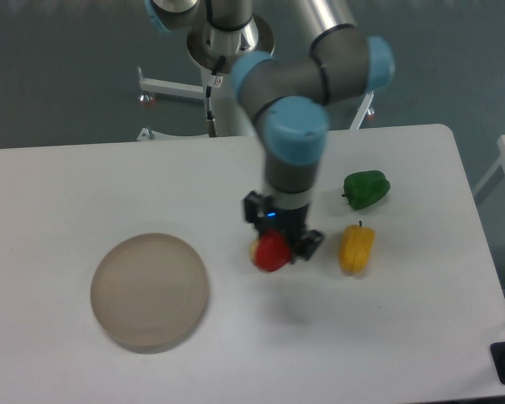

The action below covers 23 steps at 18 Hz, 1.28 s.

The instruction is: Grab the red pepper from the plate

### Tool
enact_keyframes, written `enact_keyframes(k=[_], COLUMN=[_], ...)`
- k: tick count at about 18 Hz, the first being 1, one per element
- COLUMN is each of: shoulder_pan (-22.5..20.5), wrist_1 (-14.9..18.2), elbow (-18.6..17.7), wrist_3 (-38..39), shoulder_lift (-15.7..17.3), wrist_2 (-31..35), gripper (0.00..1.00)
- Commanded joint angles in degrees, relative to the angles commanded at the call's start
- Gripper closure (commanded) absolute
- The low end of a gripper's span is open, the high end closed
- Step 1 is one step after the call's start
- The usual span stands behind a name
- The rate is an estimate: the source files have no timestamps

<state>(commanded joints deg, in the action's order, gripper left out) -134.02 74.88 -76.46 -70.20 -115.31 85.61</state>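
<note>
The red pepper is small, glossy and red. My gripper is shut on it and holds it above the white table, right of the plate. A faint shadow lies on the table below it. The plate is a round beige-tan dish at the front left, with nothing on it. The pepper hangs well clear of the plate's right rim. The fingertips are mostly hidden behind the pepper.
A yellow pepper lies on the table just right of the gripper. A green pepper lies behind it at the right. The arm's base stands at the table's back edge.
</note>
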Motion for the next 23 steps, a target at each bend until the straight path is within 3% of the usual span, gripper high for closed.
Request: enact_keyframes(k=[2,5,8,11,23], shoulder_pan=[-1.3,-1.4,-1.2,-0.8,-0.8], wrist_1=[1.0,4.3,4.7,4.7,4.5], elbow=[-0.1,0.7,2.2,3.7,3.8], wrist_3=[-4.2,-8.8,-13.6,-13.7,-13.5], shoulder_lift=[0.0,-0.4,-1.0,-2.1,-2.7], wrist_2=[0.3,6.0,6.3,5.1,3.6], gripper=[0.70,0.70,0.70,0.70,0.70])
